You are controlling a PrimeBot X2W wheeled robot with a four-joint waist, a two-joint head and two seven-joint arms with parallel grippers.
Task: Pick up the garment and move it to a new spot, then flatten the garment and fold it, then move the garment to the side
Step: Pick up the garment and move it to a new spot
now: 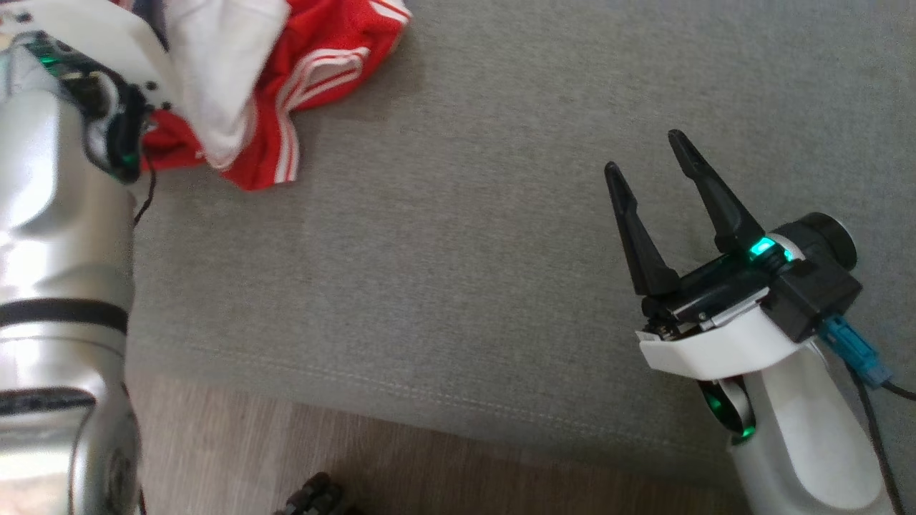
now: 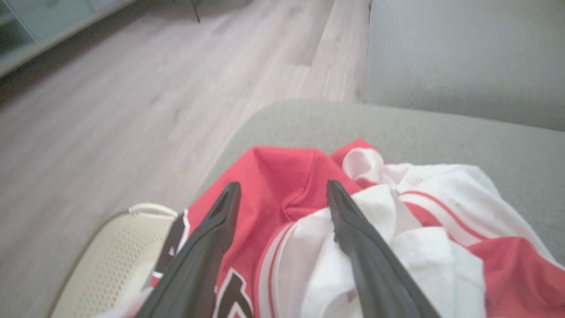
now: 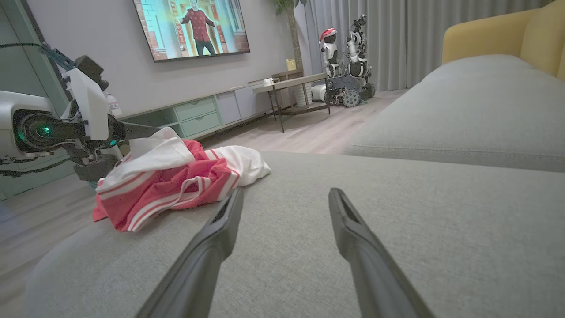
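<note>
I find the crumpled red sleeveless jersey [image 1: 315, 64], white inside, heaped at the left end of the grey fabric sofa seat [image 1: 458, 272]; my left gripper [image 2: 283, 184] hangs right over it, fingers spread wide, clasping nothing; my right gripper [image 1: 644, 151], equally wide and empty, sits well apart.

I record the garment [image 1: 322, 50] as red outside and white inside, with red-and-white striped trim. It has black lettering outlined in white beside my left gripper [image 2: 282, 184], whose fingers [image 2: 207, 238] are black. The sofa [image 1: 465, 250] carrying it is plain grey. My right gripper [image 1: 645, 151] is black with a white shell, green lights and a blue plug [image 1: 855, 354]. The basket [image 2: 106, 260] off the sofa's edge is cream and perforated. The floor [image 1: 215, 443] is pale wood grain.
</note>
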